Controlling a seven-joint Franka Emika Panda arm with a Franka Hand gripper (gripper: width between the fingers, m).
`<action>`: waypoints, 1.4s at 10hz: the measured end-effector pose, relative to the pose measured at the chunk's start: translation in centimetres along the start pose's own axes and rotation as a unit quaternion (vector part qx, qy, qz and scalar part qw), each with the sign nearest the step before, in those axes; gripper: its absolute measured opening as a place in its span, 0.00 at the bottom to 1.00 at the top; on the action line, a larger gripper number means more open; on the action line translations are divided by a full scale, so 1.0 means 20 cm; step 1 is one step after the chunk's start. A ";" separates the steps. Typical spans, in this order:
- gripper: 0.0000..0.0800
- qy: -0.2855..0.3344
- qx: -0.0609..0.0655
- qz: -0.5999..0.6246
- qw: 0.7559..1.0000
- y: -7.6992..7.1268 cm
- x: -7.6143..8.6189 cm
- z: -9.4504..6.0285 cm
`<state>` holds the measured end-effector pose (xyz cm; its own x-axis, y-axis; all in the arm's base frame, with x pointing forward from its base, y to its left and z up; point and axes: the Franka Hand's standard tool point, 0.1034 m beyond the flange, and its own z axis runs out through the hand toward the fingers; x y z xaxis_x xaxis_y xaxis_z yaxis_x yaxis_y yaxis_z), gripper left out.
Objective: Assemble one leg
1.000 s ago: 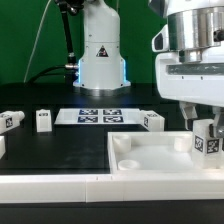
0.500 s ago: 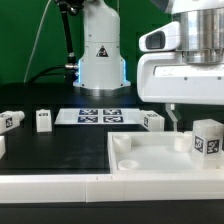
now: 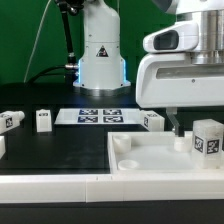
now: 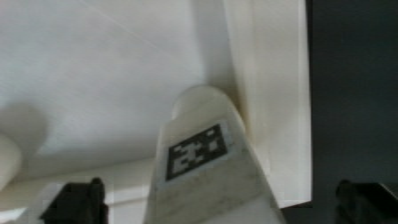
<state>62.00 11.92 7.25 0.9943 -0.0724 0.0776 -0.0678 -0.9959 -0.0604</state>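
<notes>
Black tabletop (image 3: 60, 145), dark green backdrop (image 3: 25, 40) far behind the claw (image 3: 178, 127), black cables hanging before it, blue glow low at the back

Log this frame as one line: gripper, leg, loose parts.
gripper: open, above leg, not gripping | leg: upright on white square piece, exterior view's right | loose legs: on table, untouched | marker board: flat

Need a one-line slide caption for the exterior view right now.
Open gripper above a tagged leg standing on the square white panel; spare legs beside the marker board.
</notes>
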 end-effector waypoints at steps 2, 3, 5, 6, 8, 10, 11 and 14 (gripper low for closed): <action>0.81 0.005 -0.002 -0.062 0.998 0.02 0.00 0.00; 0.81 0.005 -0.002 -0.061 0.998 0.02 0.00 0.00; 0.46 0.005 -0.002 -0.061 0.998 0.02 0.00 0.00; 0.46 0.005 -0.002 -0.058 0.998 0.02 0.00 0.00; 0.36 0.005 -0.001 -0.036 0.999 0.02 0.00 0.00; 0.36 0.007 0.005 0.047 0.999 0.02 0.01 0.00; 0.36 0.010 0.009 0.103 0.995 0.02 0.00 0.00; 0.36 0.017 0.027 0.275 0.961 0.02 0.00 0.00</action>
<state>61.93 11.52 7.14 0.8054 -0.5905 0.0521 -0.5778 -0.8016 -0.1537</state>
